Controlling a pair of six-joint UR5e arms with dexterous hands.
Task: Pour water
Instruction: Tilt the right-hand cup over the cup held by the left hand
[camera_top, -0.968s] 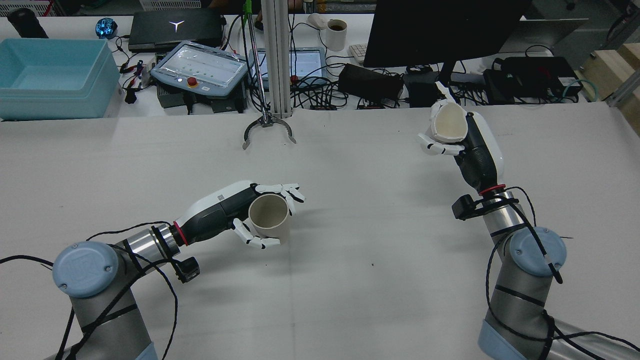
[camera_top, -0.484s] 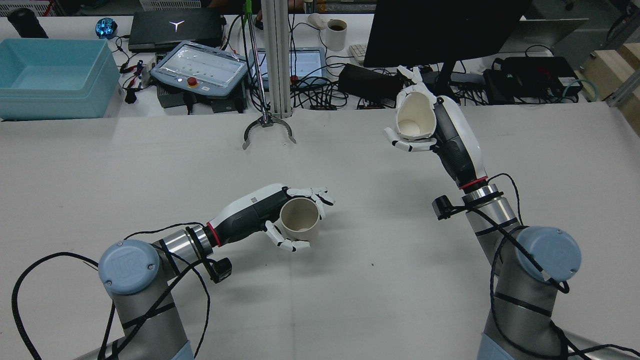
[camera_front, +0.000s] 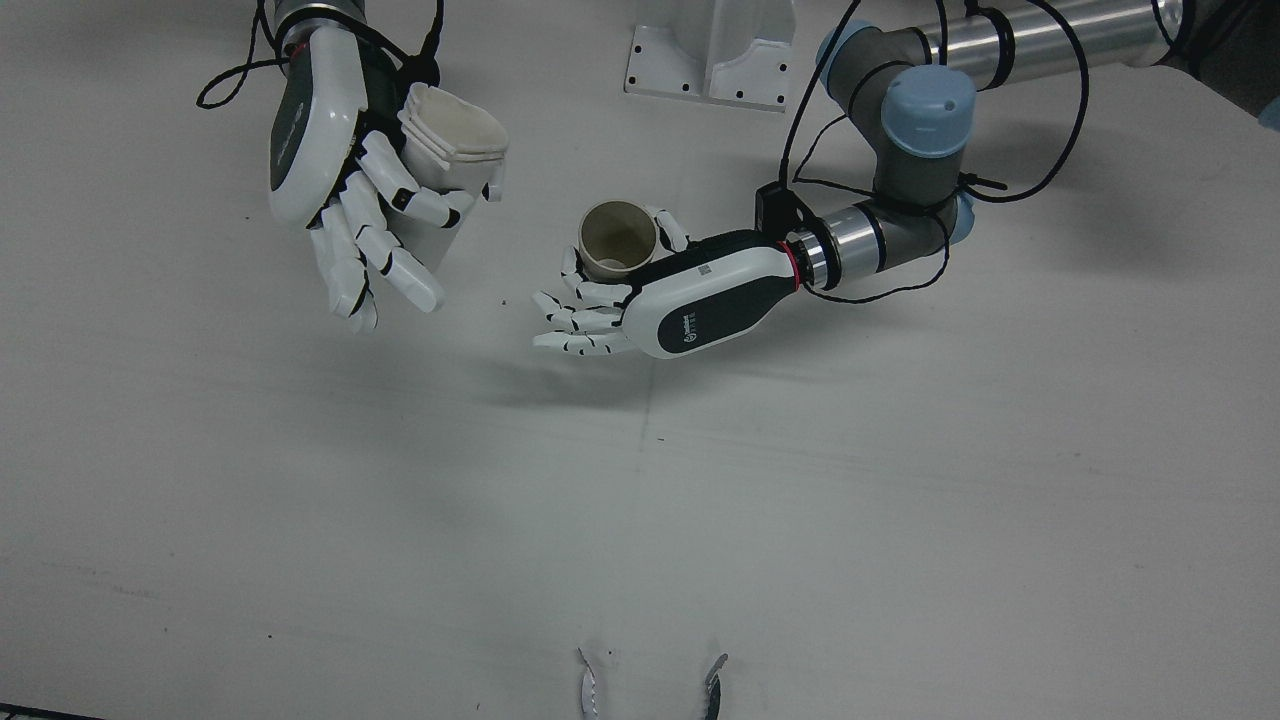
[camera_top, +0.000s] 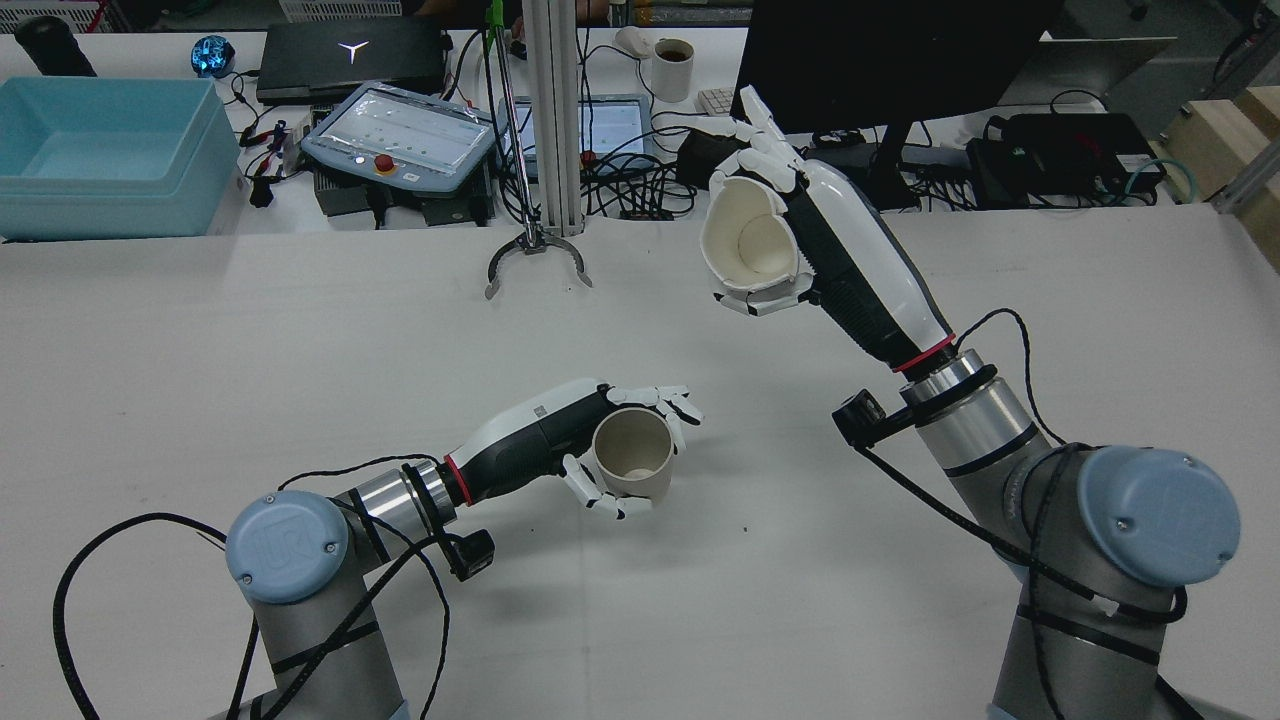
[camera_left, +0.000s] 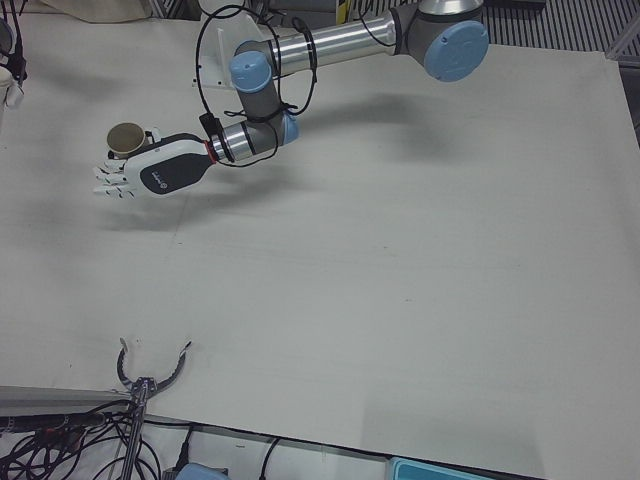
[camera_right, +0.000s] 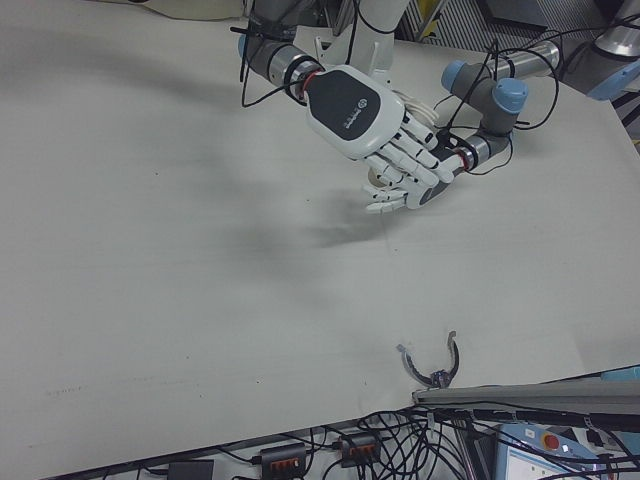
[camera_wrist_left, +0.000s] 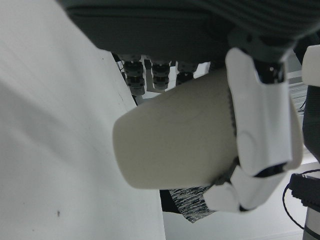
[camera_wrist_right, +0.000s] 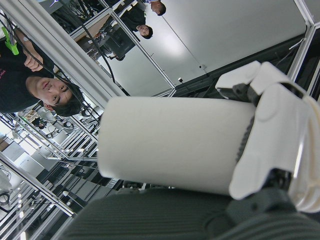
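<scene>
My left hand (camera_top: 545, 435) is shut on a beige paper cup (camera_top: 632, 456) that stands upright just above the table near its middle. The same cup (camera_front: 617, 240) and left hand (camera_front: 700, 300) show in the front view, and again in the left-front view as cup (camera_left: 126, 139) and hand (camera_left: 158, 175). My right hand (camera_top: 815, 245) is raised high and shut on a white paper cup (camera_top: 748, 245). That cup is leaning, mouth up toward the rear camera, up and to the right of the beige cup. In the front view it is the squashed cup (camera_front: 452, 140) in the right hand (camera_front: 325, 150).
A metal claw tool (camera_top: 537, 262) is on the end of a pole at the table's far edge. Beyond it are a blue bin (camera_top: 110, 150), a teach pendant (camera_top: 400, 130), a monitor (camera_top: 880, 60), cables and a mug (camera_top: 672, 65). People (camera_wrist_right: 47, 92) show in the right hand view.
My right hand has swung left and higher, tipping the white cup further so its inside faces the rear camera. My left hand has carried the beige cup to the right.
</scene>
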